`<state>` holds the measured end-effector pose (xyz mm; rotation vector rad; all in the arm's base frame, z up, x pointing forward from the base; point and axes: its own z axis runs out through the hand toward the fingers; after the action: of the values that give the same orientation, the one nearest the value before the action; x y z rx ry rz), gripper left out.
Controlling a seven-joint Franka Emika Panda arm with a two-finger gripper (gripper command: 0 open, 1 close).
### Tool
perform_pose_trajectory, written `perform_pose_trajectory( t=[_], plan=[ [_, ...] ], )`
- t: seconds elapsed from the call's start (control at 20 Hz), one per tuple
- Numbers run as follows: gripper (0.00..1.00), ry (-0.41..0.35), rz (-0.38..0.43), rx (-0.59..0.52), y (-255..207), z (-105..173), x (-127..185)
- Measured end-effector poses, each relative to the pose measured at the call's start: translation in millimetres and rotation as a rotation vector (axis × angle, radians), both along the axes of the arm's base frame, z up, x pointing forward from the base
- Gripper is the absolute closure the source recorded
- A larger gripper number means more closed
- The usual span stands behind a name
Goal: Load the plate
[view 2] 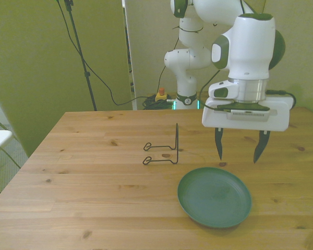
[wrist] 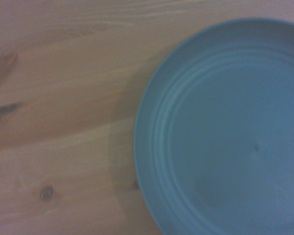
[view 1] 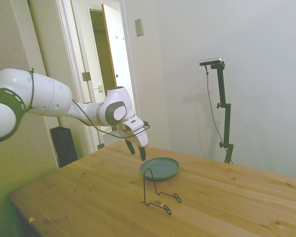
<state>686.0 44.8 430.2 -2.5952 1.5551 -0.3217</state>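
The plate (view 2: 214, 196) sits flat on the wooden worktop (view 2: 83, 198), toward the front view's right and near the edge closest to that camera. It's a dull teal, shallow, with a raised rim, and nothing is on it. The hand (view 2: 239, 147) hangs above the worktop just past the plate's far rim, its two dark fingers (view 2: 218, 144) spread wide and pointing down, holding nothing. From the side view the fingertips look close to the plate's edge, but they're not touching it, just hovering.

A thin black wire rack (view 2: 164, 151) stands just beside the plate on the front view's left, one upright loop and two low feet. It's so skinny that the exact shape is hard to make out.

The wrist view is soft and only catches part of the plate (wrist: 225, 137); the rest is cut off by the frame, with bare wood beside it.
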Motion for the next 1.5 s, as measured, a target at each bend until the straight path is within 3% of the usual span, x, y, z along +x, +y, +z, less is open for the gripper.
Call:
perform_pose_trajectory(
  t=[0.3,0.65,0.95,1.25,1.5],
  plan=[
    [0.00,0.027,0.002,-0.011,10.4,-5.6,23.4],
    [0.00,0.066,0.008,-0.049,30.7,-52.4,36.0],
    [0.00,0.031,0.048,-0.191,60.9,-38.4,49.5],
    [0.00,0.032,0.003,-0.288,64.3,-63.8,52.3],
    [0.00,0.065,-0.020,-0.298,58.6,-65.8,49.6]
  ],
)
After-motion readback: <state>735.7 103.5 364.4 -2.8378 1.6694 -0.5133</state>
